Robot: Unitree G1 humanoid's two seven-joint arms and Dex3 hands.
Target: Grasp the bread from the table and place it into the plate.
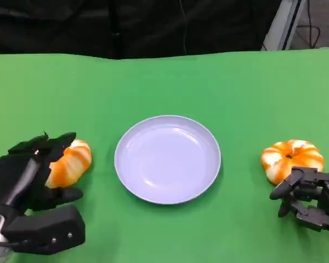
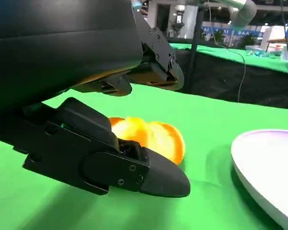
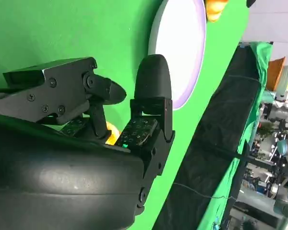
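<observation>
Plate lies between both hands, apart from each. Left hand cups the left bread, fingers spread around it, the loaf's long axis angling toward the plate. Right hand, fingers curled, sits just in front of the round right bread, holding nothing.

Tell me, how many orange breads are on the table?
2. One bread lies left of the plate, with the left hand and its fingers around it. The other bread lies right of the plate, beside the right hand.
</observation>
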